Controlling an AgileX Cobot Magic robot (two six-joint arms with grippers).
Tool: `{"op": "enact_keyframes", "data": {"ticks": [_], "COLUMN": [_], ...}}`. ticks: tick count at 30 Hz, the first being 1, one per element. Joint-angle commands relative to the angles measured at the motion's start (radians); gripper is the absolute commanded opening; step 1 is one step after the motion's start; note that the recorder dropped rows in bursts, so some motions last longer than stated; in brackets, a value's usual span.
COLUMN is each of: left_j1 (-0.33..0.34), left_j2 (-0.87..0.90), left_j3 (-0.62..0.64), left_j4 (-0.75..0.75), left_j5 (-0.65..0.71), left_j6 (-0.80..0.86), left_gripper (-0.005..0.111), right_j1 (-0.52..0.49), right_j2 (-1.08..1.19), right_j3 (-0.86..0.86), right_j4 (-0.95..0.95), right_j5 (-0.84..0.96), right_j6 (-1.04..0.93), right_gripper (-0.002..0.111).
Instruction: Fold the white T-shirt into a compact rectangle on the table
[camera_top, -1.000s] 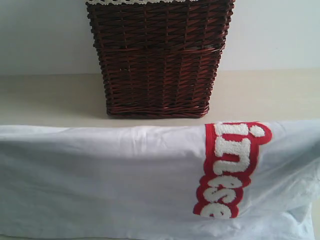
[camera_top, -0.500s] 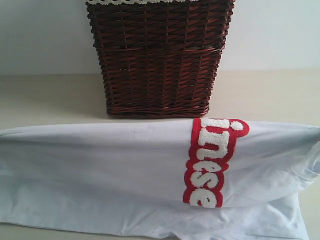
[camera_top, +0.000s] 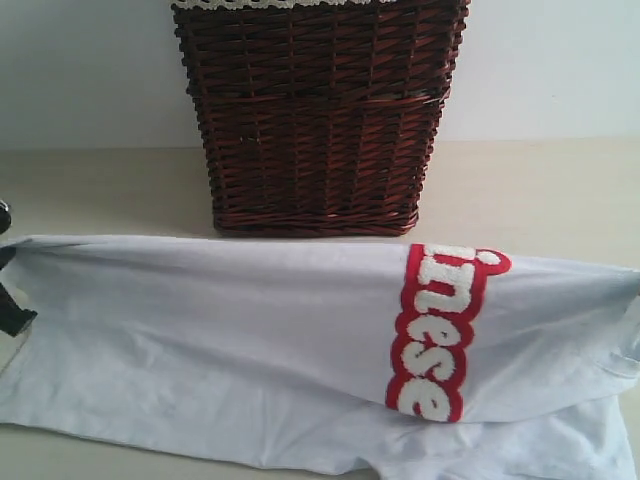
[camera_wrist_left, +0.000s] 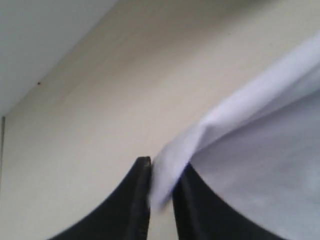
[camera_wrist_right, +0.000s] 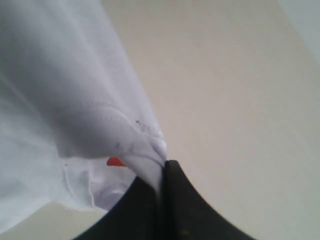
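fold lay-down | thin white cotton T-shirt with red letter band (camera_top: 250, 340) stretched across pale beige tabletop (camera_top: 100, 190), near side | left pincer (camera_wrist_left: 162, 166) pinching a corner, right pincer (camera_wrist_right: 161, 172) clamped on neck-side edge | I'd lower both ends level, taut, then release together

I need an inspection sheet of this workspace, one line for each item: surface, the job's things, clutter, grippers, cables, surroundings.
Surface: the table, pale beige, smooth.
Job's things: the white T-shirt stretched sideways across the front, red band with white letters toward the right; orange tag shows in the right wrist view.
Clutter: dark wicker basket upright behind the shirt.
Grippers: left gripper has a shirt edge between narrowly parted jaws, firm grip uncertain; right gripper jaws shut on a shirt edge.
Cables: nothing seen.
Surroundings: plain pale wall behind.
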Motion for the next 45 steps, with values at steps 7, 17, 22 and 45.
{"op": "enact_keyframes", "data": {"ticks": [7,17,22,45], "left_j1": [0.008,0.008,0.008,-0.355], "left_j2": [0.171,0.188,0.188,0.195], "left_j3": [-0.104,-0.106,-0.106,-0.157], "left_j4": [-0.033,-0.033,-0.033,0.638], "left_j5": [-0.171,-0.22,-0.216,-0.207], "left_j6": [-0.017,-0.019,-0.068,-0.771], "left_gripper": [0.025,0.04,0.042,0.006], "right_j1": [-0.008,-0.008,-0.008,-0.008], "right_j2": [0.271,0.363,0.408,0.429], "right_j3": [-0.14,-0.265,-0.313,-0.52], "right_j4": [0.061,0.219,0.256,0.293], "right_j5": [-0.213,-0.255,-0.257,-0.301], "right_j6": [-0.014,-0.012,-0.012,0.136], "right_gripper": [0.0,0.007,0.03,0.058]}}
